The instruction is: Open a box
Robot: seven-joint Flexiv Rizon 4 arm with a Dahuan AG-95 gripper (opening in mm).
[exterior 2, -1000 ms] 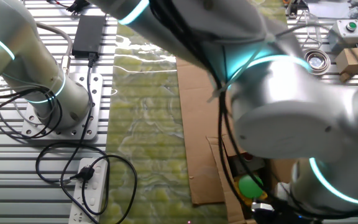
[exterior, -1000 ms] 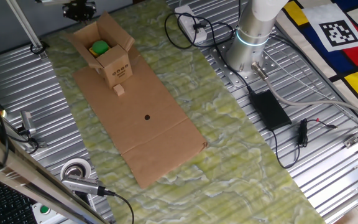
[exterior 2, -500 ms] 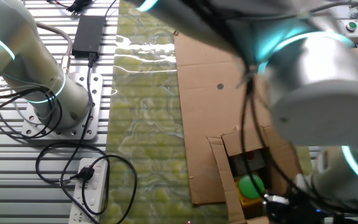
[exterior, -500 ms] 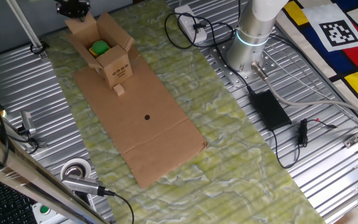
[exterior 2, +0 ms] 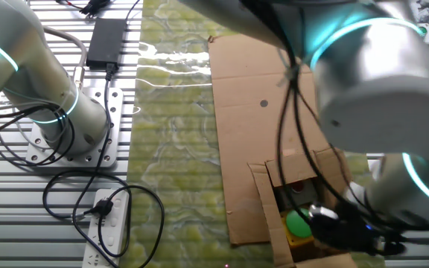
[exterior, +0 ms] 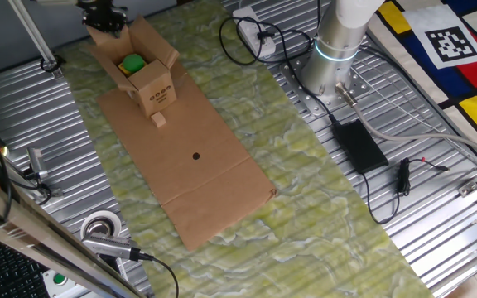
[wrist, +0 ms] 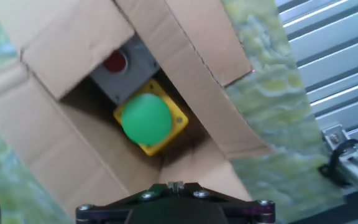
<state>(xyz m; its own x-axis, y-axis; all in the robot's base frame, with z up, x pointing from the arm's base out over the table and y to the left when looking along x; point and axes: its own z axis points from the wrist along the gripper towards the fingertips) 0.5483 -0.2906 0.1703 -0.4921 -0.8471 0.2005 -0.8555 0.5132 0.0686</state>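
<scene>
Small brown cardboard box (exterior: 143, 70) at the far left of the large flat cardboard sheet (exterior: 190, 161), on the green-mat surface (exterior: 305, 190), top flaps spread wide. Inside: a green push button (wrist: 145, 118) on a yellow base, beside a grey unit with a red button (wrist: 115, 62). Dark printed marks on the near side (four small symbols). Tiny cardboard block (exterior: 159, 120) touching the box's near face. Black hand (exterior: 104, 14) poised over the far flap; fingers closed.

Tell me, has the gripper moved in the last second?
Yes. In one fixed view the gripper has shifted a little, staying just above the box's rear flap.
</scene>
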